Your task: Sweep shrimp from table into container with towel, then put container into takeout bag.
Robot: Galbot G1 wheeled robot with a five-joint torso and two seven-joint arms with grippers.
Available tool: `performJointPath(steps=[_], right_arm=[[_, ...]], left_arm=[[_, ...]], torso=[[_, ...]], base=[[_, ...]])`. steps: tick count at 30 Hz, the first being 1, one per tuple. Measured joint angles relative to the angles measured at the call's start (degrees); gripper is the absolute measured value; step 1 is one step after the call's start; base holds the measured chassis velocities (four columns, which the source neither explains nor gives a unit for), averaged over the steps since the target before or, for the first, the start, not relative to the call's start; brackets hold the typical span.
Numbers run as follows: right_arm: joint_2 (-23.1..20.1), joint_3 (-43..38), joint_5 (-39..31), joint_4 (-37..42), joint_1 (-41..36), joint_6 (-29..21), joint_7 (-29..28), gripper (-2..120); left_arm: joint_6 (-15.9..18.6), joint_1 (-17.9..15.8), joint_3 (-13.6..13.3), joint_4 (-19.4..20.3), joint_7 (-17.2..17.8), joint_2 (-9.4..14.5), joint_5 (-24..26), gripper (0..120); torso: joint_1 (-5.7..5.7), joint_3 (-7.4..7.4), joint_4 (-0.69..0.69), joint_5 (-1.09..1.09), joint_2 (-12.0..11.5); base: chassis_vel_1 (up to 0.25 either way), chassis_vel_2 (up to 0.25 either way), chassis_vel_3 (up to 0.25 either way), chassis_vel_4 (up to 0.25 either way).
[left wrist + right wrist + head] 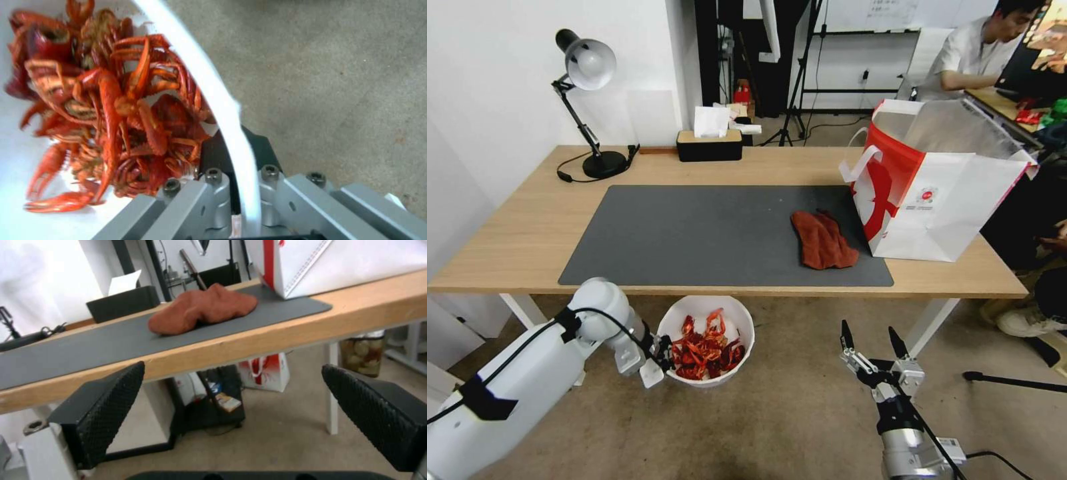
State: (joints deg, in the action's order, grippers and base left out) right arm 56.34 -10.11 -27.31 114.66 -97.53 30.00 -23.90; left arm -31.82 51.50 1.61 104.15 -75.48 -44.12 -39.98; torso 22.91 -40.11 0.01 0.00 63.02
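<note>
The table (527,227) held the towel (823,240) beside the takeout bag (940,193) — below its near edge, the left gripper (660,360) pinched the container (740,320) of shrimp (707,350); the right gripper (872,343) hung with fingers spread.

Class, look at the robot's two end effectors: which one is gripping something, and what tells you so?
The left end effector: it is clamped on the rim of the container of shrimp, held below the table edge. The right end effector hangs open, holding nothing.

Bright, even indoor light; blurred shrimp (111,110) close-up; bowed edges.
</note>
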Motion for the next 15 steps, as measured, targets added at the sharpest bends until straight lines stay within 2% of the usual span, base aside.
performJointPath(steps=[1,3,4,5,6,7,9,10,11,13,15], right_arm=[[0.0,0.1,-0.1,0.0,0.1,0.0,0.2,100],[0.0,0.1,-0.1,0.0,0.1,0.0,0.2,100],[0.1,0.2,-0.1,-0.1,0.3,0.0,0.6,100],[-0.1,0.4,-0.1,-0.4,0.8,0.0,1.1,100],[-0.6,0.5,-0.1,-0.8,1.5,0.0,4.3,100],[-0.6,0.5,-0.1,-0.8,1.5,0.0,4.3,100],[-0.7,0.7,0.1,-0.9,1.7,0.0,6.6,100],[-0.8,0.8,0.1,-1.0,1.8,0.0,6.9,100],[-0.8,0.8,0.1,-1.0,1.8,0.0,6.9,100],[-1.0,0.9,0.2,-1.2,1.9,0.0,7.6,100],[-1.1,0.9,0.2,-1.2,2.0,0.0,7.7,100]], left_arm=[[-0.1,1.2,1.3,1.4,0.1,0.4,0.0,0],[-0.1,1.2,1.3,1.4,0.1,0.4,0.0,0],[-0.1,3.8,3.2,4.3,0.6,1.2,-0.1,0],[0.4,8.2,5.6,8.2,1.1,2.6,0.2,0],[0.9,14.8,9.4,14.3,1.5,4.6,0.5,0],[0.9,14.8,9.4,14.3,1.5,4.6,0.5,0],[0.7,19.9,12.6,19.3,1.9,5.5,0.7,0],[0.6,21.5,13.7,21.0,1.9,5.8,0.7,0],[0.6,21.5,13.7,21.0,1.9,5.8,0.7,0],[0.5,24.4,16.6,24.7,1.9,6.2,1.7,0],[0.6,24.8,17.6,25.9,1.8,6.4,2.8,0]], torso=[[0.0,0.0,0.0,0.0,0.0],[0.0,0.0,0.0,0.0,0.0],[0.0,0.01,-0.02,0.02,0.0],[0.0,0.0,-0.01,-0.01,0.0],[0.0,0.0,0.01,0.01,0.0],[0.0,0.0,0.01,0.01,0.0],[0.0,0.01,0.01,0.02,0.0],[0.0,0.01,0.01,0.01,0.0],[0.0,0.01,0.01,0.01,0.0],[0.0,0.01,0.0,0.01,0.0],[0.0,0.01,0.01,0.0,0.0]], base=[[0.0,0.0,0.0,0.0],[0.0,0.0,0.0,0.0],[0.0,0.0,0.0,0.0],[0.0,0.0,0.0,0.0],[0.0,0.0,0.0,0.0],[0.0,0.0,0.0,0.0],[0.0,0.0,0.0,0.0],[0.0,0.0,0.0,0.0],[0.0,0.0,0.0,0.0],[0.0,0.0,0.0,0.0],[0.0,0.0,0.0,0.0]])
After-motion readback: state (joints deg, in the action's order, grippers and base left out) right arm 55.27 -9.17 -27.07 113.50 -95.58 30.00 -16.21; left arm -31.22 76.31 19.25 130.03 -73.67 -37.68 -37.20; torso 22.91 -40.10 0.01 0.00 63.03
